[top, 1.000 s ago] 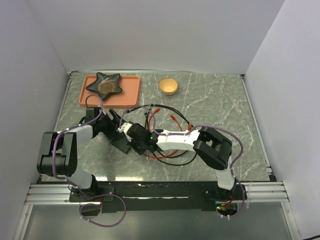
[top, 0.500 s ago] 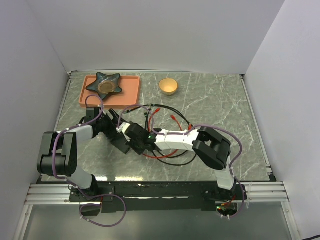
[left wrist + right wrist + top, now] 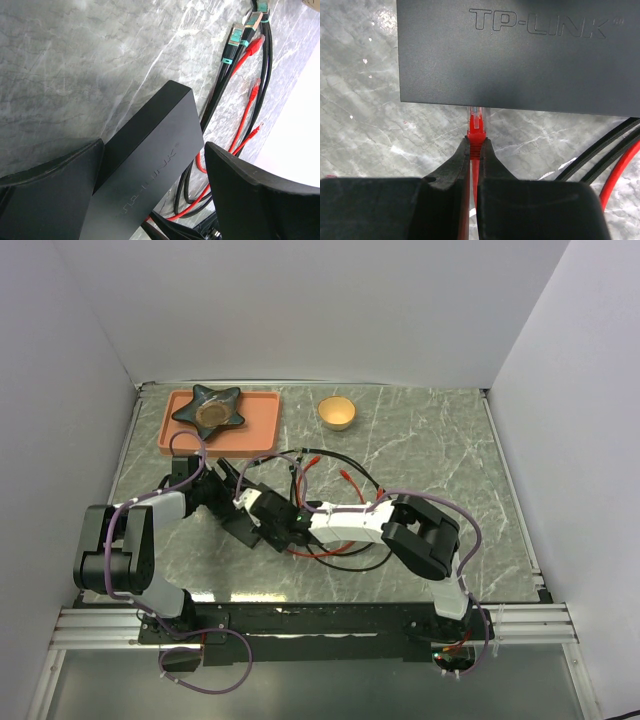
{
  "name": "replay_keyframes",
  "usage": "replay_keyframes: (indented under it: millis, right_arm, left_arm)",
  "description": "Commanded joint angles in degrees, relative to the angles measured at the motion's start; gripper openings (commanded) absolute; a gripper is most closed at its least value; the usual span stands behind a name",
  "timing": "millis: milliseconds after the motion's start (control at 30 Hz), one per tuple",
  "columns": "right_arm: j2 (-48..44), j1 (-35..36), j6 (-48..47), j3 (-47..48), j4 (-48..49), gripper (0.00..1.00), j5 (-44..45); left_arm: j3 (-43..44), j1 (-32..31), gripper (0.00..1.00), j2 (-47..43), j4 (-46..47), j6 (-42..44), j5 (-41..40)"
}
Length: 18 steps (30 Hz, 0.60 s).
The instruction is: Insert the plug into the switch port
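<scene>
Surface: grey veined marble table (image 3: 430, 440), with white walls on three sides.
Box (image 3: 520, 60): your flat black switch, lettered TP-LINK, lies flat on the table between the two grippers.
Plug (image 3: 476, 120): it has a clear tip and a red boot. It points straight at a long edge of the box, and the tip reaches that edge.
Right gripper (image 3: 476, 146): it is clamped tight on the red boot of the Plug.
Switch port: it is hidden under the top edge of the box in your right wrist view. You cannot tell whether the tip is seated.
Left gripper (image 3: 154, 150): the jaws are spread wide and straddle the box. One finger sits close against a long side. The other stands off, with cables (image 3: 235, 100) showing in the gap, and it grips nothing.
Cables: black and red, lying loose just beside the box, some ending in spare connectors (image 3: 245, 30).
Far side: you have a salmon tray (image 3: 262, 425) holding a dark star-shaped dish (image 3: 210, 410), and a small yellow bowl (image 3: 337, 412) near it.
</scene>
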Motion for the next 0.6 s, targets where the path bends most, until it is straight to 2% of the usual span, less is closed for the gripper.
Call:
replay_keyframes:
  millis: [0,233,567]
  right_arm:
    - [-2.94,0.7,-1.62,-1.43,4.55,0.0,-1.35]
    - [-4.35,0.96,-1.88,-3.2,6.23,0.0,-1.27]
    - [-3.3,0.97,-1.36,-0.12,4.91,0.0,1.81]
  left_arm:
    - [-1.29,-0.39,0.9,0.67,-6.59,-0.07,-1.62]
    - [-0.5,-0.39,0.9,1.2,-7.38,0.63,-1.98]
    - [-1.2,-0.39,0.9,1.73,-7.2,1.16,-2.15]
